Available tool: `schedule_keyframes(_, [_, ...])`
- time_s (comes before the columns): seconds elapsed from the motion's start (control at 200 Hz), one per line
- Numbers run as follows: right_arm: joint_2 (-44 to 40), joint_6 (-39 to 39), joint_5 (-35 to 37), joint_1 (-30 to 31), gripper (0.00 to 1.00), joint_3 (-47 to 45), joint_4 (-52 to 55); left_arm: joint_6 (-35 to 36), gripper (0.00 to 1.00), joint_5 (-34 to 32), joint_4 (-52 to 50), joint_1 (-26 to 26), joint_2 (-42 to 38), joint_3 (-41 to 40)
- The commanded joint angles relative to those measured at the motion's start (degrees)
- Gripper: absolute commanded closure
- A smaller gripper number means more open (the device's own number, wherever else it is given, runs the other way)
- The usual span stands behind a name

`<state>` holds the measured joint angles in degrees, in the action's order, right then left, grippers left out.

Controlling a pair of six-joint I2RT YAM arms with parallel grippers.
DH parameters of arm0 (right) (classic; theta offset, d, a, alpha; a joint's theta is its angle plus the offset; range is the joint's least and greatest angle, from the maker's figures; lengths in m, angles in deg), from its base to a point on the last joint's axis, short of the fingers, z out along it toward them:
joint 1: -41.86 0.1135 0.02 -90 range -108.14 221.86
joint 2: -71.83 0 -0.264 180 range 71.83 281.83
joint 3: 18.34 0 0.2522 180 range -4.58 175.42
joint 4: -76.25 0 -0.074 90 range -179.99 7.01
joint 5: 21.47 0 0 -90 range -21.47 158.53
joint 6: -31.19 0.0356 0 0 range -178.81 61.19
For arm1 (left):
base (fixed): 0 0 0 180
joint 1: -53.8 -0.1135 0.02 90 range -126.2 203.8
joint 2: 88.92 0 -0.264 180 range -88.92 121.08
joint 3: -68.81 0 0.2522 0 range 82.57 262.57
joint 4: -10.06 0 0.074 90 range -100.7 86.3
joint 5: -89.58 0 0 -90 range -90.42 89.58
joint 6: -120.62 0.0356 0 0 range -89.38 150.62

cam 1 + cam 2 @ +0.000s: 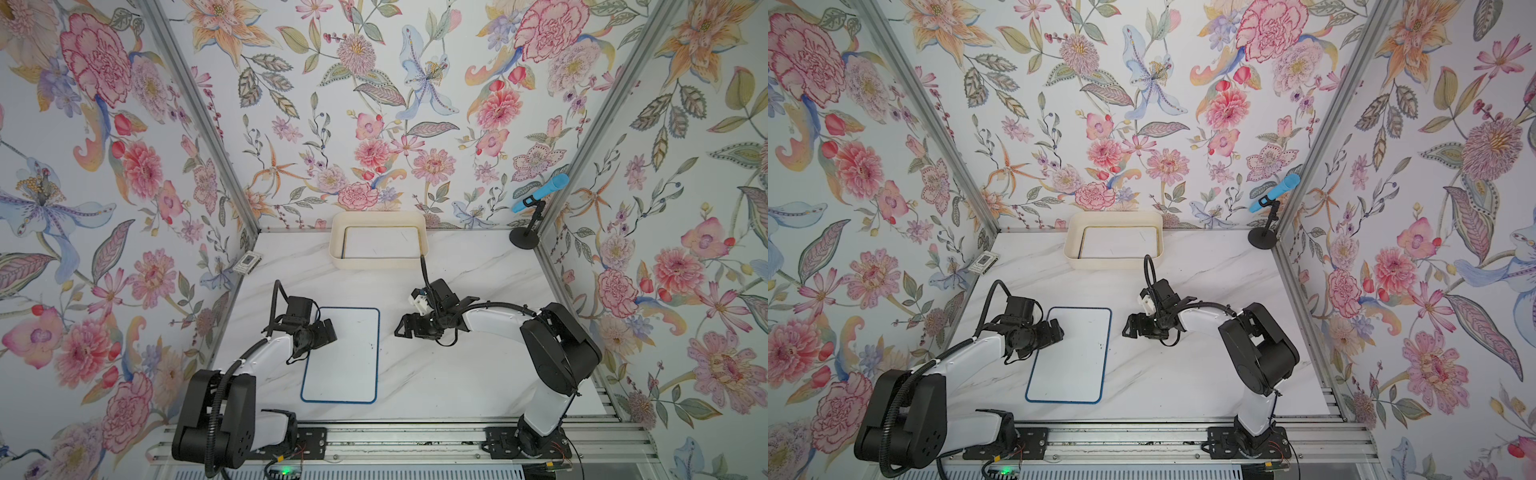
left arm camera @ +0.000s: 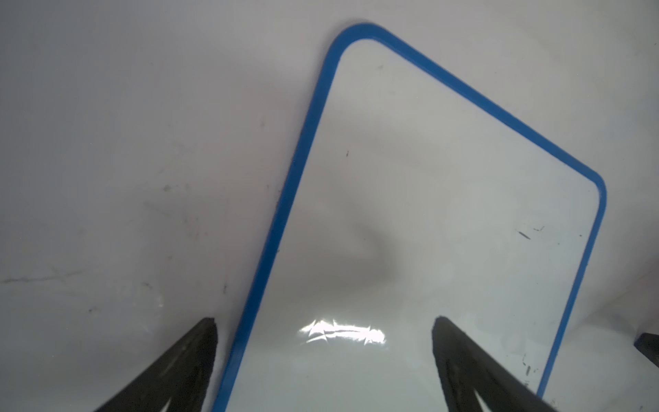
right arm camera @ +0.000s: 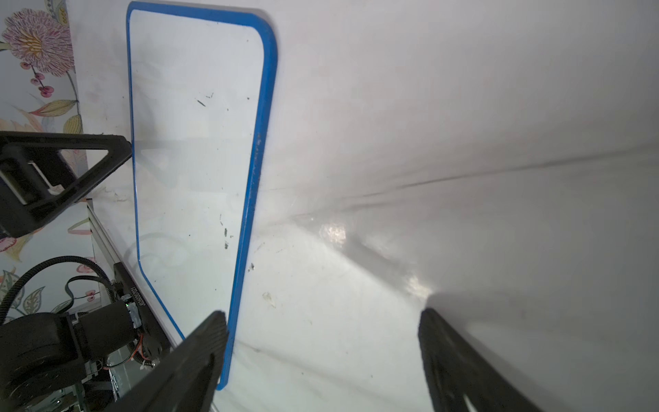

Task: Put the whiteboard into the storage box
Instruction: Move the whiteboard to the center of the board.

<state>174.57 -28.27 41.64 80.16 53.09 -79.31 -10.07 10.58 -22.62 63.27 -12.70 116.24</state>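
Lengthwise toward storage box [image 1: 376, 262], whiteboard [image 1: 345, 357] lying flat, left gripper [image 2: 324, 321] spread over its edge, right gripper [image 3: 322, 314] spread alongside

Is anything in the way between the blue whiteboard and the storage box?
Nothing visible: bare table lies between the whiteboard and the box. The right gripper hangs open beside that path, and another board already lies flat in the box.

A blue-framed, round-cornered white rectangular whiteboard [image 2: 445, 199] lies flat on the pale tabletop [image 2: 124, 160]. The left gripper [image 2: 324, 321] straddles one long edge, black jaws wide apart.
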Motion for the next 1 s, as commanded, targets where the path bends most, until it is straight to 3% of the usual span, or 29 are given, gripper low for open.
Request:
schedule_keyframes(0.0, [0.5,2.3,2.2,1.8,0.14,-1.1,3.0,-0.8,0.05,3.3,-7.7,3.4,5.7,-3.8])
schedule_keyframes(0.105, [1.1,3.0,2.3,2.1,0.14,-1.4,2.9,-3.0,0.08,8.0,-2.1,5.9,7.8,-5.5])
schedule_keyframes(0.405, [-0.4,4.5,1.7,1.2,0.14,-6.3,2.2,-10.4,0.11,11.9,7.6,16.4,16.0,0.3])
schedule_keyframes(0.64, [0.6,6.4,1.1,1.1,0.14,-7.6,-1.0,-8.4,0.10,13.4,8.7,17.0,17.7,0.9])
schedule_keyframes(0.996, [11.6,3.1,-1.4,-8.5,0.14,7.3,2.1,-7.5,0.10,15.5,12.2,18.1,19.9,4.3])
